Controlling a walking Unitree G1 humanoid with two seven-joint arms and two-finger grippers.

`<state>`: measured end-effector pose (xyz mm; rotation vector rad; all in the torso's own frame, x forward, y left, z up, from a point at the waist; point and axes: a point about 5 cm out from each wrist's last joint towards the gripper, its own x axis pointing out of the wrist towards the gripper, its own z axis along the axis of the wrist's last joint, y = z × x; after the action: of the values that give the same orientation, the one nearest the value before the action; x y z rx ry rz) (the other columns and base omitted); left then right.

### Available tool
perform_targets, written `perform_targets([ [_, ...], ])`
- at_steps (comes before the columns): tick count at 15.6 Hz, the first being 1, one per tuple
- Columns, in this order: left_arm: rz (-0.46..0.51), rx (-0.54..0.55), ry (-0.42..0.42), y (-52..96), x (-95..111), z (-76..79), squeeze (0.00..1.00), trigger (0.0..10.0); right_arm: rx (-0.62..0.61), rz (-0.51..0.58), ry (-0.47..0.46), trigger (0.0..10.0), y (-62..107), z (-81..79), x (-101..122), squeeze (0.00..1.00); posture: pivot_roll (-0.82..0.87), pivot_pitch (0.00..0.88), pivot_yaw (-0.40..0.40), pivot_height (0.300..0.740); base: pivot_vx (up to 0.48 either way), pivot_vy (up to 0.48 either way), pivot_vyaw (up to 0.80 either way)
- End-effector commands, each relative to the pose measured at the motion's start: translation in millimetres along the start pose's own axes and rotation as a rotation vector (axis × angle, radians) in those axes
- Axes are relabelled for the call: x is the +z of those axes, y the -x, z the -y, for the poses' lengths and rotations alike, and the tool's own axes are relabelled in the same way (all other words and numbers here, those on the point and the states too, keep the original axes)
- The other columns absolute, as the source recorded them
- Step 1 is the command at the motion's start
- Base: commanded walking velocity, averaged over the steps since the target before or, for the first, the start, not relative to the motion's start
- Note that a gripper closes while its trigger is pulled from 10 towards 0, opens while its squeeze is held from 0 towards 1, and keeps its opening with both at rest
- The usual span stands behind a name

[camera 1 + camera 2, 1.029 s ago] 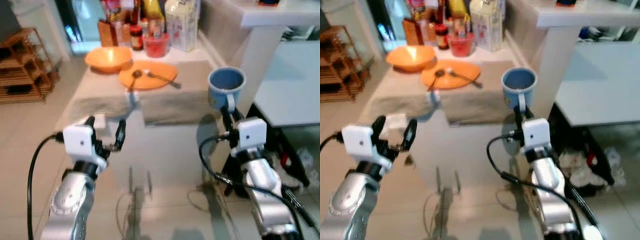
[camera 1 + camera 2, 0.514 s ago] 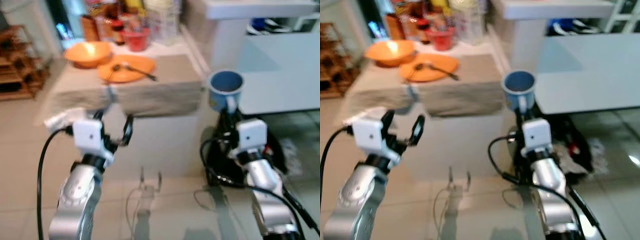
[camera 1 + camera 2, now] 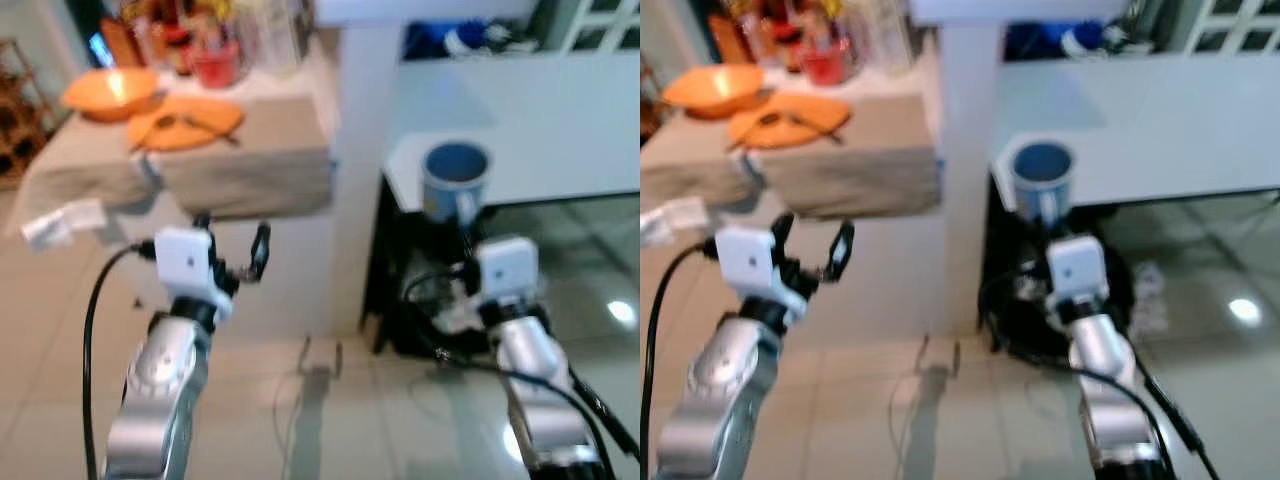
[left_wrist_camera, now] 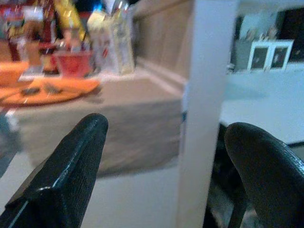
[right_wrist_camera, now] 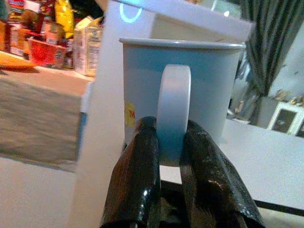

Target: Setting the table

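My right gripper (image 3: 463, 228) is shut on the white handle of a blue mug (image 3: 456, 178), which it holds upright in front of the edge of a white table (image 3: 560, 130). In the right wrist view, both fingers (image 5: 140, 166) clamp the handle of the mug (image 5: 142, 80). My left gripper (image 3: 233, 240) is open and holds nothing, raised in front of a table draped in a beige cloth (image 3: 240, 170). On that cloth lie an orange plate (image 3: 190, 120) with a spoon and a fork, and an orange bowl (image 3: 108, 92).
A white pillar (image 3: 360, 150) stands between the cloth table and the white table. Bottles, packets and a red container (image 3: 215, 62) crowd the back of the cloth table. Dark cables and clutter (image 3: 420, 300) sit under the white table. A crumpled white item (image 3: 62, 220) lies at the left.
The camera has swung right, so the cloth table has slid left and the white table has come more fully into view. The right gripper has kept hold of the mug; the left has stayed open.
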<state>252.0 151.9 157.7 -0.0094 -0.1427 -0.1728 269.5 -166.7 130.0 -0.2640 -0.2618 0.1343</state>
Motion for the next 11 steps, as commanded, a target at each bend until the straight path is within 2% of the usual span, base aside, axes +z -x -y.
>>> perform_targets([
  [1,-0.030,0.026,-0.012,-0.6,-5.6,-6.0,0.00,10.0,0.019,0.025,-0.011,0.0,-3.0,-6.7,4.5,0.00,-0.06,0.000,0.051,0.740,0.000,-0.439,0.00],
  [11,-0.039,0.029,-0.008,-8.7,-10.2,0.5,0.00,10.0,0.044,0.024,0.001,0.0,-2.6,-5.8,4.8,0.00,-0.08,0.000,0.036,0.740,0.000,-0.439,0.00],
])
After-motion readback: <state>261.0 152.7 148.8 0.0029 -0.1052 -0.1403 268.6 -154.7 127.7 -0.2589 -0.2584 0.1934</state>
